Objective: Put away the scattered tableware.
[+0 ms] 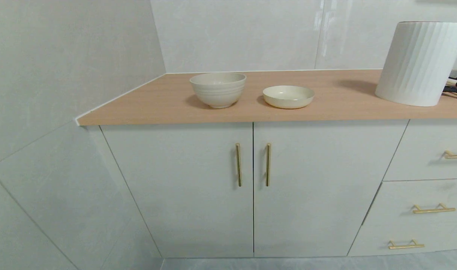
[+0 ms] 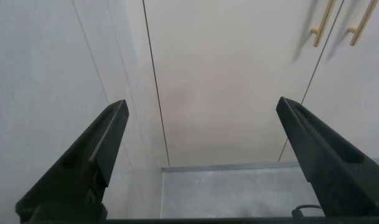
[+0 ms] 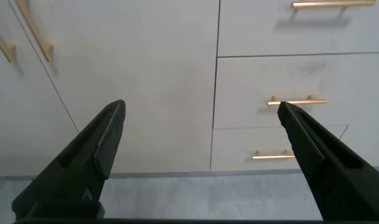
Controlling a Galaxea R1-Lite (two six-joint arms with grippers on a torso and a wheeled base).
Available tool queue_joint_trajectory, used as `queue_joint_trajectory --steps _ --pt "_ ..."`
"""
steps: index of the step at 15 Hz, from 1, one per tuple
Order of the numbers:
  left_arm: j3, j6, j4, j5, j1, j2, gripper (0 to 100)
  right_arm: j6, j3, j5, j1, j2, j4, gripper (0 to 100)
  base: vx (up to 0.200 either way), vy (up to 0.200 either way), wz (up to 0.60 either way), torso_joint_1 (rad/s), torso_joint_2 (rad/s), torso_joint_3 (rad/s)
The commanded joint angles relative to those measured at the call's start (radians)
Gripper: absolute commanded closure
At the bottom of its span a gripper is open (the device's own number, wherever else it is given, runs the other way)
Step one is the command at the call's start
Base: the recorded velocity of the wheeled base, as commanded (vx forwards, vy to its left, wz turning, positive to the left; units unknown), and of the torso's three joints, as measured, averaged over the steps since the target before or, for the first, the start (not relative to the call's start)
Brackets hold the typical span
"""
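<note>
Tableware rests on the wooden counter (image 1: 345, 99): one deep bowl (image 1: 218, 89) and one shallow dish (image 1: 288, 96), side by side but apart, both upright with rims up, round with no long axis. Below, near two closed cupboard doors (image 1: 176, 187), the left gripper (image 2: 201, 104) and right gripper (image 3: 200, 106) each show jaws spread wide, empty.

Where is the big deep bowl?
In the head view, the deep bowl sits on the wooden counter, left of the shallow dish, above the left cabinet door.
</note>
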Motion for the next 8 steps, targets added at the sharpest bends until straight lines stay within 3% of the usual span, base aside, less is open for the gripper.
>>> queue_joint_trajectory --steps 1,2,4,6,8 --pt "0.000 0.000 0.000 0.000 0.000 0.000 0 -0.027 -0.001 -0.001 0.000 0.000 -0.003 0 0.000 0.000 0.00 0.000 0.00 0.000" --pt "0.000 0.000 0.000 0.000 0.000 0.000 0 -0.029 -0.039 0.009 0.000 0.003 -0.023 0 0.000 0.000 0.00 0.000 0.00 0.000" --pt "0.000 0.000 0.000 0.000 0.000 0.000 0 0.003 -0.236 0.060 0.052 0.153 -0.003 0 0.000 0.000 0.00 0.000 0.00 0.000" --pt "0.000 0.000 0.000 0.000 0.000 0.000 0 0.008 -0.283 0.155 0.079 0.433 0.003 0 0.000 0.000 0.00 0.000 0.00 0.000" --pt "0.000 0.000 0.000 0.000 0.000 0.000 0 0.008 -0.331 0.236 0.091 0.658 -0.076 0 0.000 0.000 0.00 0.000 0.00 0.000"
